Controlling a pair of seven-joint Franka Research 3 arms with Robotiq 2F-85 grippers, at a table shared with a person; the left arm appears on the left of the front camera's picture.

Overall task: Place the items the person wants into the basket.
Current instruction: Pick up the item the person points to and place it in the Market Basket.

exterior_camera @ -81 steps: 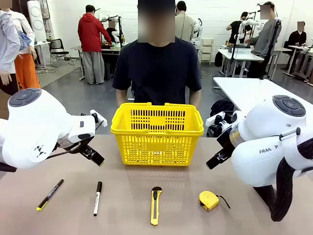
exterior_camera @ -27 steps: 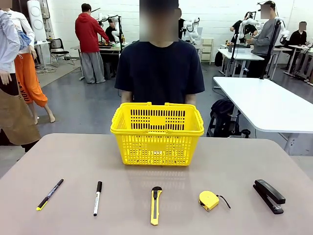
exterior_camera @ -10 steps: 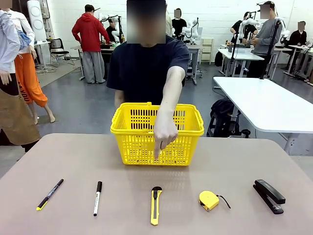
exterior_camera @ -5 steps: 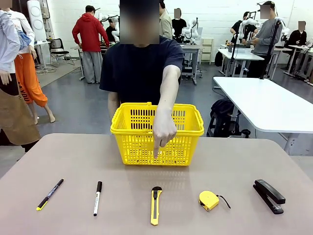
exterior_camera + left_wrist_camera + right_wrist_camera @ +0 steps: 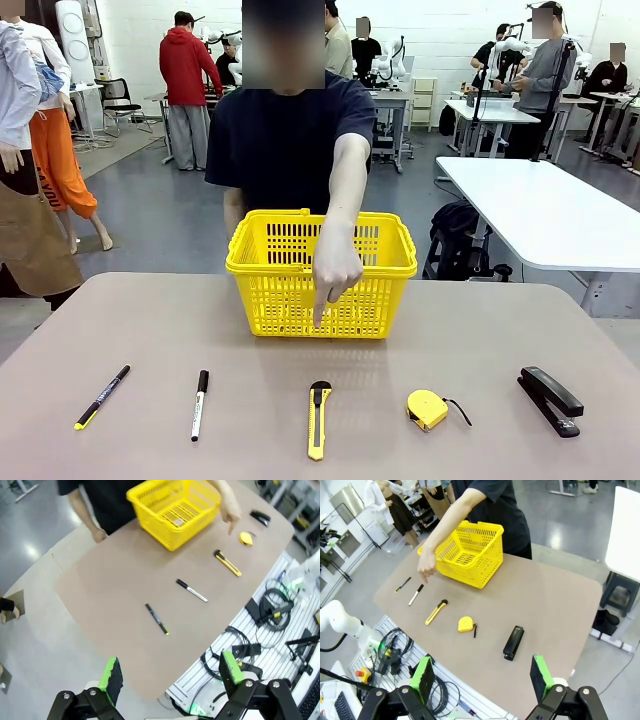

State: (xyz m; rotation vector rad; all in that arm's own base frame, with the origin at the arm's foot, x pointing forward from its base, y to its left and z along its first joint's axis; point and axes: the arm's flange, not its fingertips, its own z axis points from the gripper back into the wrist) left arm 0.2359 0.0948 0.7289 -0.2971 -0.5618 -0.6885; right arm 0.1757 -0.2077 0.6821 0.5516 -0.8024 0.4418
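As the person's hand (image 5: 337, 272) points at the yellow-and-black plastic utility knife (image 5: 319, 420) lying before the yellow slotted basket (image 5: 285, 300), the left gripper (image 5: 170, 672) and right gripper (image 5: 481, 677) are held jaws apart; the knife is judged light and stiff, best pinched mid-handle.

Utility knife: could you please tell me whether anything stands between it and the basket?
Yes: the person's hand hangs over the table between the utility knife and the basket, index finger pointing down.
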